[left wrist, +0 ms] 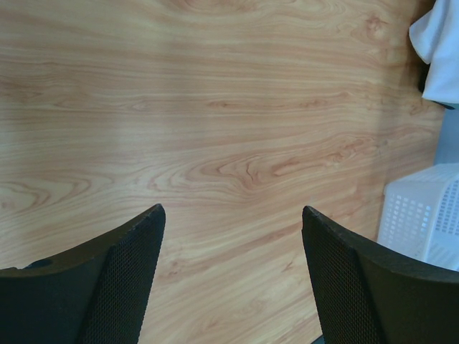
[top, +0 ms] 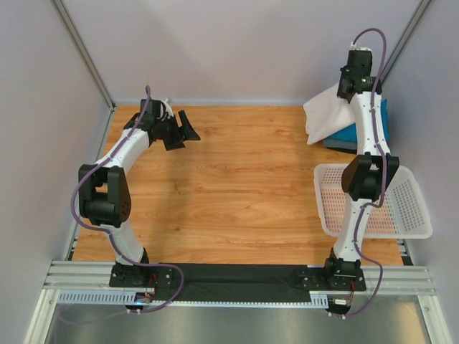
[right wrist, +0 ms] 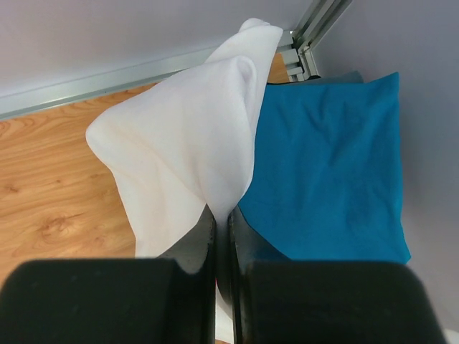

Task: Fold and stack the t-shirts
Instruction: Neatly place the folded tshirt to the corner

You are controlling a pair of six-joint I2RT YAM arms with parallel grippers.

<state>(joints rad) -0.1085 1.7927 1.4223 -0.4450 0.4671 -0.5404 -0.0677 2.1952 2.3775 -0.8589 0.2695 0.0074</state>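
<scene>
1. The right gripper is shut tight on a fold of the white t-shirt, with the cloth pinched between fingers that are pressed together. It is held raised, beyond the far side of the white mesh basket.
2. The white t-shirt is seen hanging from that pinch in a loose drape, beyond the basket's far left corner. Part of it overlaps the teal t-shirt. Whether its lower edge rests on the table cannot be told.
3. The teal t-shirt is laid flat and folded just beyond the basket, with its far edge close to the corner frame post.
4. The left gripper is held well to the left of the basket, at the far left of the table. In the left wrist view its fingers are spread wide apart, and only bare wood is seen between them.
5. A broad stretch of wood is left open from the basket's left rim across to the left gripper.
6. The basket's right side appears to reach past the table's right edge. The table is closed in by grey walls to the left of, beyond and to the right of the basket, and by a metal rail nearer than it.
</scene>
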